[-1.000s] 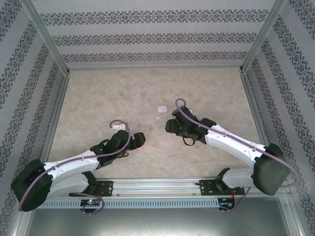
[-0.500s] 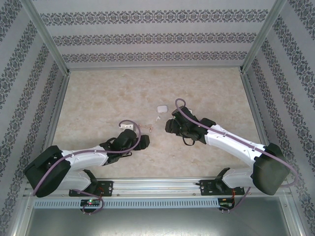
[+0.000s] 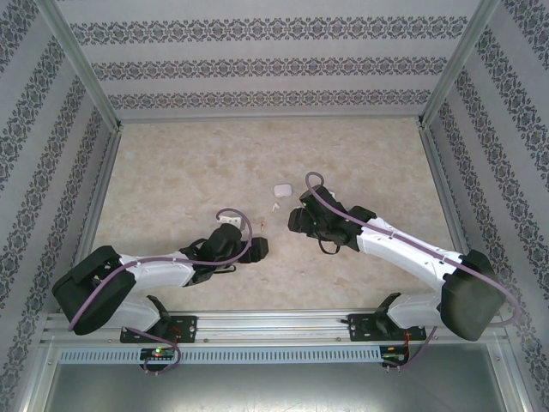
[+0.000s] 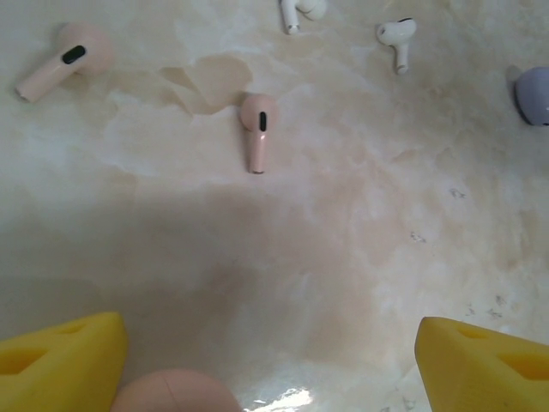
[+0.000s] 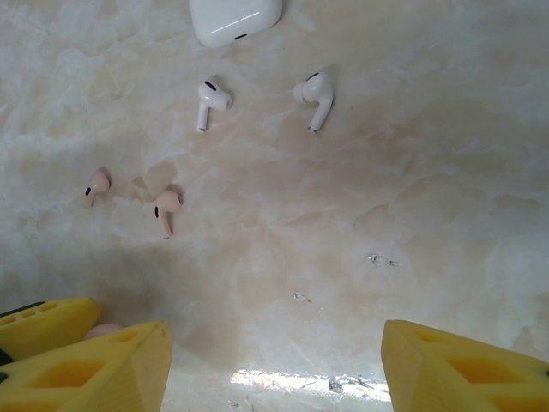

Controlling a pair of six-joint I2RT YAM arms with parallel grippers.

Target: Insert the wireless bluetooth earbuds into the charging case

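Note:
Two pinkish earbuds (image 4: 258, 129) (image 4: 64, 60) lie loose on the marble table ahead of my left gripper (image 4: 274, 369), whose yellow fingers (image 4: 64, 360) stand wide apart and open. A rounded pink charging case (image 4: 176, 393) rests low between them, close to the left finger, not gripped. Two white earbuds (image 5: 212, 99) (image 5: 313, 94) lie just in front of a shut white case (image 5: 233, 17). My right gripper (image 5: 274, 369) hovers open over bare table near them, holding nothing. From above, the left gripper (image 3: 257, 249) and right gripper (image 3: 294, 221) sit close together mid-table.
A lavender rounded object (image 4: 533, 94) is cut off by the right edge of the left wrist view. The left gripper's yellow finger (image 5: 39, 322) shows beside my right gripper's left finger. Metal rails and patterned walls (image 3: 257, 64) enclose the table.
The left arm has swung right and forward, bringing its gripper over the pink case that lay uncovered a second ago. The right arm has not moved.

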